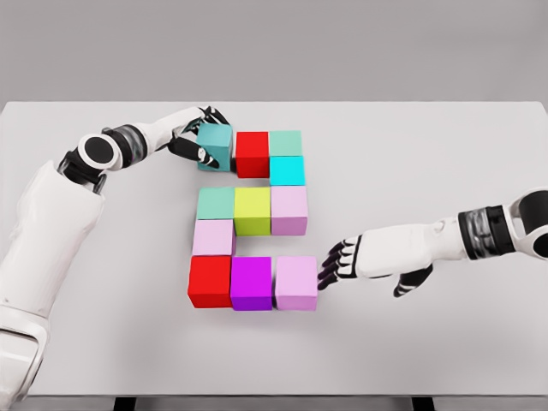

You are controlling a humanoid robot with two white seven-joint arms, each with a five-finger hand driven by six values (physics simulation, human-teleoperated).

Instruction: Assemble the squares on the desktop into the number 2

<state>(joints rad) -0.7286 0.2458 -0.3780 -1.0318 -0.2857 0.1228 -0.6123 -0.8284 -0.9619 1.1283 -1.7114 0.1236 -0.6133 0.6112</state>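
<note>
Our left hand (199, 137) clamps the teal block (215, 145) at the 2's top-left corner, just left of the red block (253, 154); our right hand (342, 261), fingers relaxed, rests beside the bottom row.

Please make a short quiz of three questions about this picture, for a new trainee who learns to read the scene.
1. True or false: the left robot hand holds the teal block at the top left of the figure.
2. Which colour is the block in the middle of the bottom row? A) yellow-green B) magenta C) cyan
3. Fill in: the fingertips of the right robot hand are beside the ______ block at the right end of the bottom row.

Key:
1. True
2. B, the magenta block
3. light purple: the light purple block
</note>
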